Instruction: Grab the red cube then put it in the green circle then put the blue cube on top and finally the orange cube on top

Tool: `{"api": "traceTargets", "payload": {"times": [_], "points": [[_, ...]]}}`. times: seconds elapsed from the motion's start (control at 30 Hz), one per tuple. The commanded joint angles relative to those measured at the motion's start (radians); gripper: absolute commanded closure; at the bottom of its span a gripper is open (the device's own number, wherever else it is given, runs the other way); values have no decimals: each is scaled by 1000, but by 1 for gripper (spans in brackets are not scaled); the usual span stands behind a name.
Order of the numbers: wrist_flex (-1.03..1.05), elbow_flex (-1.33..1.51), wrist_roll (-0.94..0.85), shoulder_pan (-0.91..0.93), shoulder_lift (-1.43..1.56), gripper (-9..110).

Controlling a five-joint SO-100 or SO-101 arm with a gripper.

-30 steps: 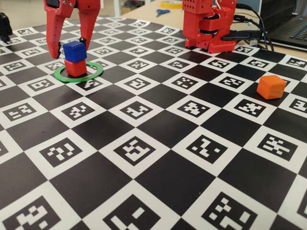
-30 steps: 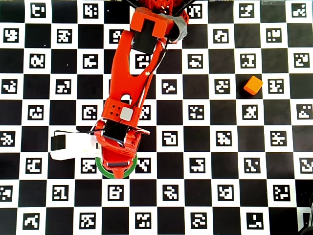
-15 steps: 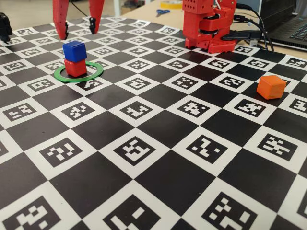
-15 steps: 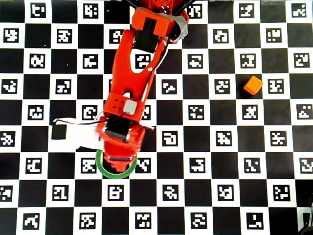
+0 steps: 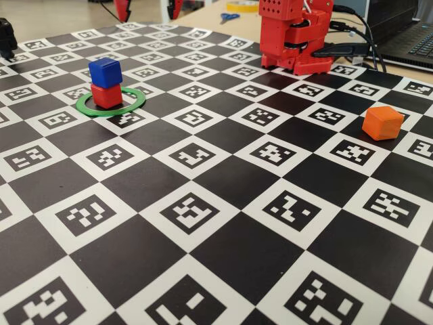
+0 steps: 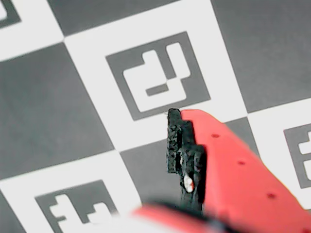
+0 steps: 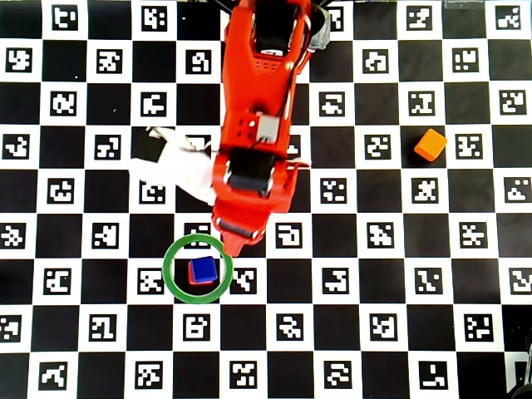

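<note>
Lifted away since a second ago: red two-finger gripper (image 5: 146,9), empty, fingertips apart at far top edge of fixed view. Small matte blue cube (image 5: 105,72) stacked on small matte red cube (image 5: 107,95) inside thin green ring (image 5: 110,102), far left; bright orange cube (image 5: 382,122) alone, right.

Wrist view: only checkered marker mat (image 6: 73,121) under one finger.

Overhead view: gripper clear of stack, just beyond ring.

1. The fixed view is evenly and softly lit; the checkered mat (image 5: 223,183) shows a mild sheen on its black squares and stays sharp from front to back.
2. The blue cube (image 5: 105,72) casts only a faint shadow on that mat.
3. The overhead view is bright, crisp and high in contrast, with no visible edge distortion.
4. The wrist view looks washed out and grey; the red finger (image 6: 233,170) is blurred only at the bottom edge, while the mat behind it is slightly soft.
</note>
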Motion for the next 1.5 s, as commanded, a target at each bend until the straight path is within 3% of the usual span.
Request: {"api": "traceTargets", "payload": {"times": [0.0, 0.2, 0.53, 0.87, 1.23, 1.47], "points": [[-120, 201, 3, -31, 278, 70], [-118, 362, 87, -100, 440, 71], [-37, 426, 305, -290, 456, 71], [-66, 453, 414, -551, 359, 70], [-141, 529, 715, -815, 371, 69], [-242, 560, 746, -911, 440, 68]]}}
